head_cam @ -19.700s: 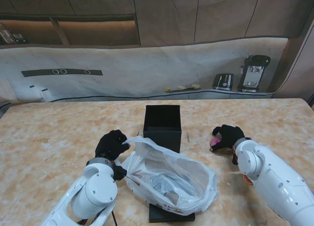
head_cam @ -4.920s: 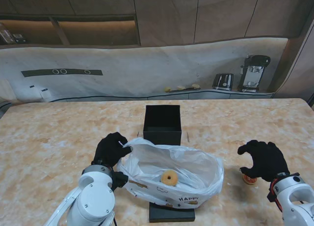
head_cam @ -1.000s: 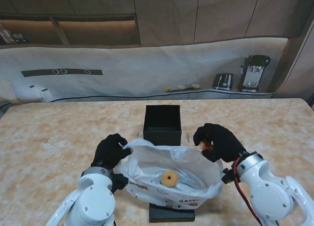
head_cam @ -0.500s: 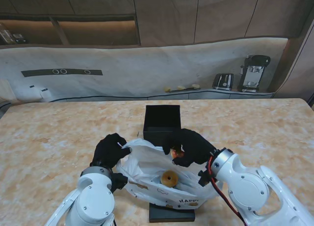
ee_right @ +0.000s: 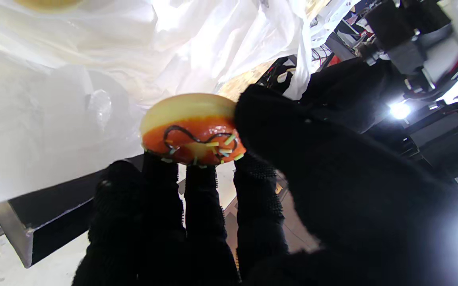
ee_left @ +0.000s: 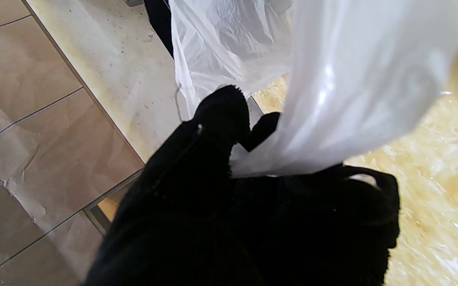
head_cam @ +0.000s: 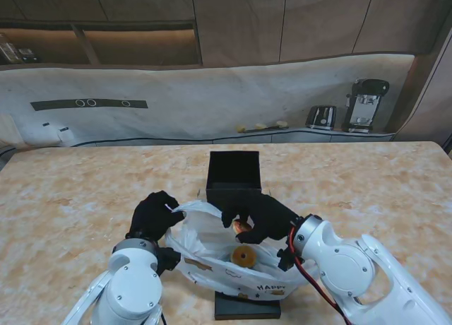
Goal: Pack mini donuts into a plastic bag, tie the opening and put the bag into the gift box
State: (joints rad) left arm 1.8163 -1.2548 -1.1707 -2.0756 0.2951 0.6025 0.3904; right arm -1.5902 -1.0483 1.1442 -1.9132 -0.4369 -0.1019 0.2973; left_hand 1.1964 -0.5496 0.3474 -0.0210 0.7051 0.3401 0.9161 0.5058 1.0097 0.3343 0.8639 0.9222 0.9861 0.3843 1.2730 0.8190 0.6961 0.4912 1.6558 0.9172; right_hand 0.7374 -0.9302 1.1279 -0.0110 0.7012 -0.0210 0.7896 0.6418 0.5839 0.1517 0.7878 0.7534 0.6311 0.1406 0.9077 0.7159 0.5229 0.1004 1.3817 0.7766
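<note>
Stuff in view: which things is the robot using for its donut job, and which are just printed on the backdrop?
For the job:
plastic bag, held open by the left hand
orange donut in the right hand
plain donut already inside the bag
black gift box

Just printed on the backdrop:
toaster
coffee machine

Marbled beige tabletop (head_cam: pixel 63 191); brown panelled wall (head_cam: pixel 282 21); printed toaster (head_cam: pixel 321 116) and coffee machine (head_cam: pixel 364 104) upper right.

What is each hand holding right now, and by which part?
The right hand pinches an orange-iced donut by its edge, between thumb and fingers. The left hand grips the plastic bag by its rim.
</note>
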